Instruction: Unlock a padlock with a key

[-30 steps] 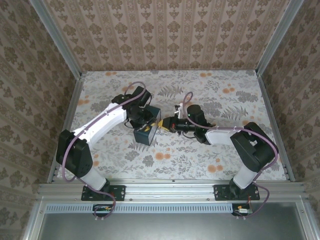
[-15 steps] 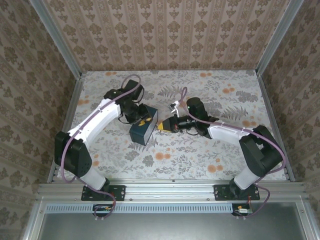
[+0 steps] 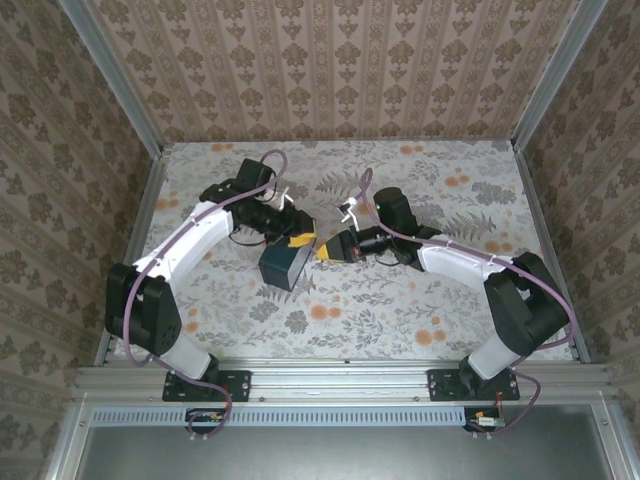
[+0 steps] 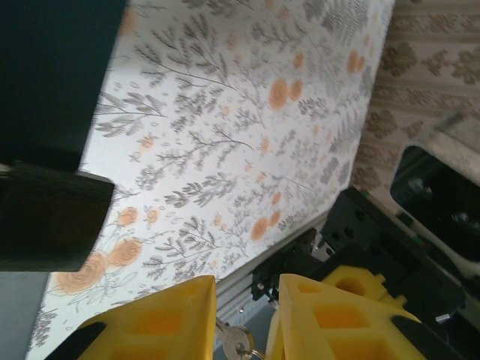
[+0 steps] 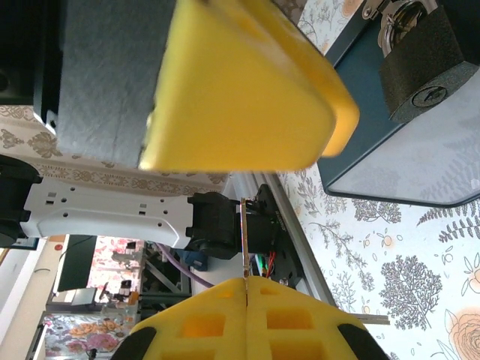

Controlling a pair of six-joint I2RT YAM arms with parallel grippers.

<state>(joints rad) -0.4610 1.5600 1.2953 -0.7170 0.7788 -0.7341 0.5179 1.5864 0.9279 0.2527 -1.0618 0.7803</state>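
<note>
Padlock (image 5: 424, 64) and key (image 5: 244, 241) are near each other but not yet joined. The padlock hangs on the dark blue box (image 5: 390, 157) at the upper right of the right wrist frame, its keyhole (image 5: 429, 95) facing the camera. The key stands as a thin blade, edge-on, at the lower centre of the same frame. The right gripper (image 5: 246, 279) is fully closed, its 2 yellow fingers pressed together on the key's head, so the blade sticks out beyond the tips. In the overhead frame that gripper sits just right of centre, beside the box, and the left gripper (image 3: 297, 240) is at the box's upper edge. The left gripper's 2 fingers stand a little apart with a narrow gap, at the bottom of the left wrist frame. A small silvery key shape shows low in that gap, probably behind the fingers rather than held, though too little of it shows to be sure. The step in hand looks like lining the key up with the keyhole. The next move calls for bringing the blade tip up and to the right toward the keyhole and turning the blade to match the slot, with the box kept from sliding.
</note>
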